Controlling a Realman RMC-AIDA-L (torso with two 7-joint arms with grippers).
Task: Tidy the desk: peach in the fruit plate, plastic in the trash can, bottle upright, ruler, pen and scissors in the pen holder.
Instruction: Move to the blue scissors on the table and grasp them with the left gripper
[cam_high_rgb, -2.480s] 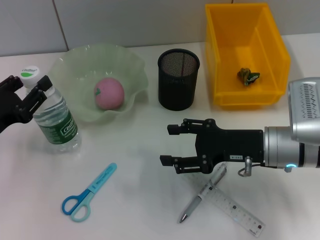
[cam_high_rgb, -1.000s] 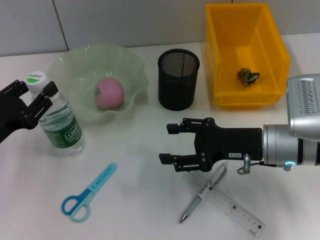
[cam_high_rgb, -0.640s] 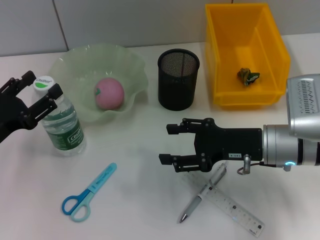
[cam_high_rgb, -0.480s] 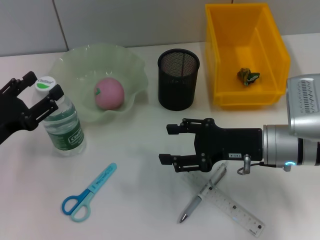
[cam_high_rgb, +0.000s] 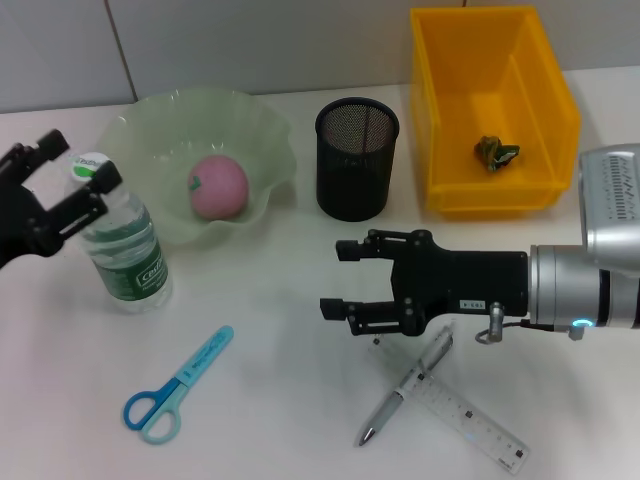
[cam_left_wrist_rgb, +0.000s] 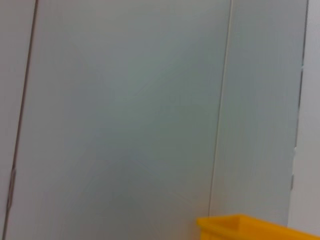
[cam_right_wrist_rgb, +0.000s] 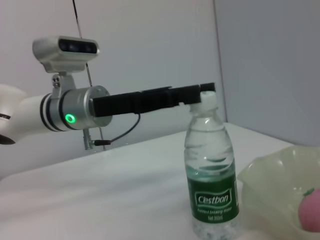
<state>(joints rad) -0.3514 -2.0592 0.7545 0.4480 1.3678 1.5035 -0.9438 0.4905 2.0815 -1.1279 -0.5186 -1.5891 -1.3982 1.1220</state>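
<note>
A clear water bottle (cam_high_rgb: 122, 245) with a green label stands upright on the table, left of the fruit plate (cam_high_rgb: 255, 130); it also shows in the right wrist view (cam_right_wrist_rgb: 210, 170). My left gripper (cam_high_rgb: 86, 158) is open, its fingers on either side of the white cap. The pink peach (cam_high_rgb: 218, 187) lies in the plate. My right gripper (cam_high_rgb: 337, 277) is open and empty, hovering just above the silver pen (cam_high_rgb: 400, 395) and clear ruler (cam_high_rgb: 465, 412), which lie crossed. Blue scissors (cam_high_rgb: 175, 385) lie at the front left. The black mesh pen holder (cam_high_rgb: 357, 158) is empty. Crumpled plastic (cam_high_rgb: 496, 151) lies in the yellow bin (cam_high_rgb: 545, 110).
The yellow bin stands at the back right, next to the pen holder; its corner shows in the left wrist view (cam_left_wrist_rgb: 250, 225) below a grey wall. The plate's rim (cam_right_wrist_rgb: 280, 170) and the peach (cam_right_wrist_rgb: 311, 210) show beside the bottle in the right wrist view.
The left gripper brought the tilted bottle upright and a little to the right, then spread its fingers off the cap. The right gripper has barely moved.
</note>
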